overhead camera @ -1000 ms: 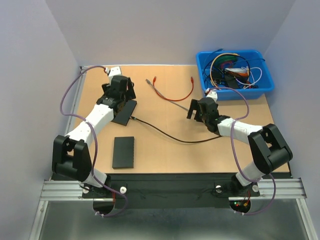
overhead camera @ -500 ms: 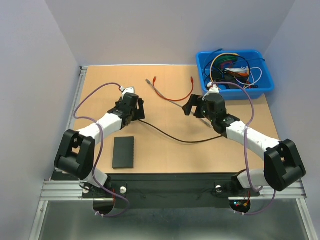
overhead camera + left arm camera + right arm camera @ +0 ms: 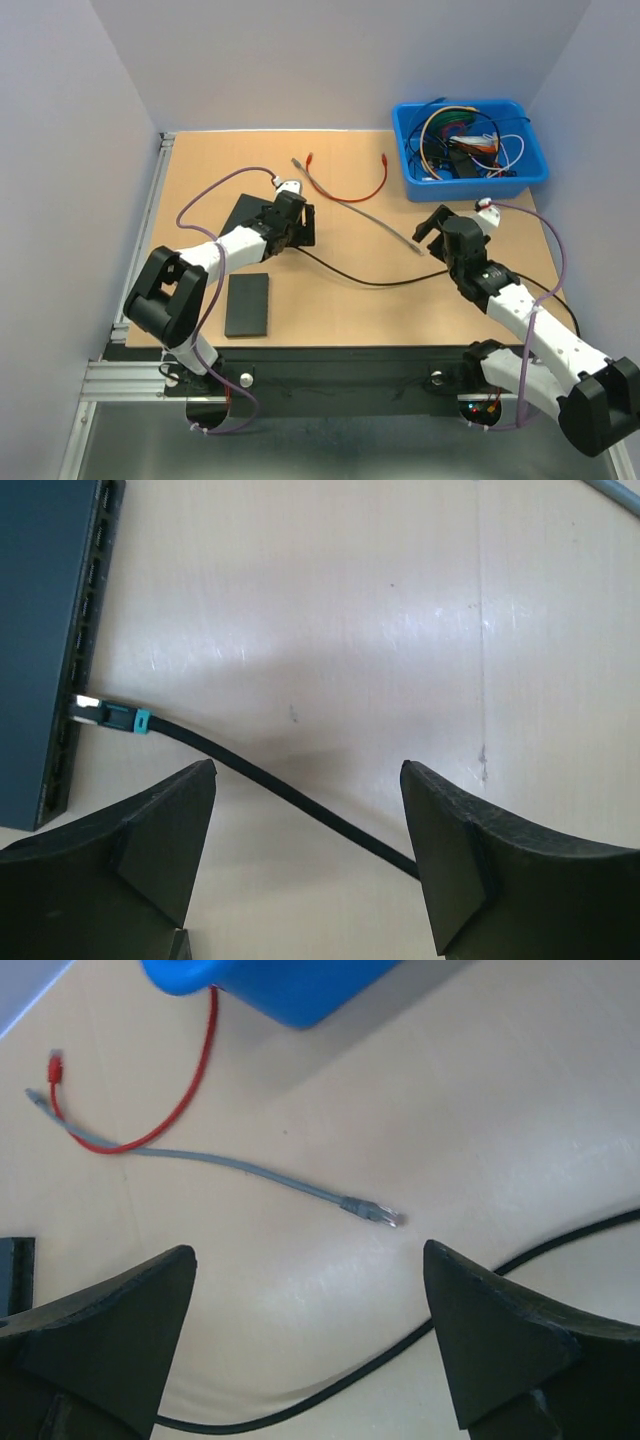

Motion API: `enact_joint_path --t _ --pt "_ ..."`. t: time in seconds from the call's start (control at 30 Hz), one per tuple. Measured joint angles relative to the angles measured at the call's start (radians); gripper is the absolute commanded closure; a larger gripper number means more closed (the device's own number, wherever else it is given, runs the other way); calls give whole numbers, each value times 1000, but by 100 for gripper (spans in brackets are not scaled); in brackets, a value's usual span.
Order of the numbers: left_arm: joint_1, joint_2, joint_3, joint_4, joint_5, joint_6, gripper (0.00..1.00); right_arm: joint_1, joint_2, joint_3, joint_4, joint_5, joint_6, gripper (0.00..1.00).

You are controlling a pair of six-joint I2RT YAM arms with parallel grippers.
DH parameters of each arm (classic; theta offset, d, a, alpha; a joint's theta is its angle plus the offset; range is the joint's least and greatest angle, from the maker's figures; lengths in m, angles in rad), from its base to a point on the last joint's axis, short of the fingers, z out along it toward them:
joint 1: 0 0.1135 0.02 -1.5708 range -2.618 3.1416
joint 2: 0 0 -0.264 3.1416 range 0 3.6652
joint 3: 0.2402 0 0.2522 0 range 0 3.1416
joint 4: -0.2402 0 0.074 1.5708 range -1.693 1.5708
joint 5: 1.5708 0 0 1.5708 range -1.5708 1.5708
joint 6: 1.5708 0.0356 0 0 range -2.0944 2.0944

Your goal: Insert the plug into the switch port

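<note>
Left pincer [image 3: 305, 780] has come down toward the plug [image 3: 105, 717]; right pincer [image 3: 308, 1253] has withdrawn.

Left gripper [image 3: 308, 780] spread, right gripper [image 3: 308, 1255] spread

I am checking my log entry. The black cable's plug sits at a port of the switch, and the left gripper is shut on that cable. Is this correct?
Not fully. The left gripper is open, not shut on the cable: the left wrist view shows its fingers wide apart, the black cable ungripped. The plug does sit at a port of the switch.
</note>
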Motion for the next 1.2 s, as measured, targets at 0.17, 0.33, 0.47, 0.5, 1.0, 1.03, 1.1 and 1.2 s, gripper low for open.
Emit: enact_joint_path --t 0.17,0.33,0.47,0.5,1.0,1.03,1.1,1.2 --pt "-14 -80 -56 -2 10 -4 15 -121 -29 -124 -74 -20 134 0" --pt "-14 -182 -113 11 18 -4 15 -247 71 -145 -104 -74 178 0" --pt "-14 -217 -136 13 19 -2 15 -333 137 -159 -71 -132 189 0" --pt "-14 -217 -136 14 20 0 15 -344 147 -163 -64 -139 190 0" --pt "-14 -230 -151 15 33 13 15 -497 377 -167 269 -248 202 86" --pt "-14 -232 -151 15 32 14 15 -503 391 -173 282 -260 204 100" --pt "-14 -236 -151 16 32 15 15 -505 393 -193 317 -283 205 100" --pt "-14 -237 -151 16 32 16 15 -503 360 -225 329 -303 200 99"
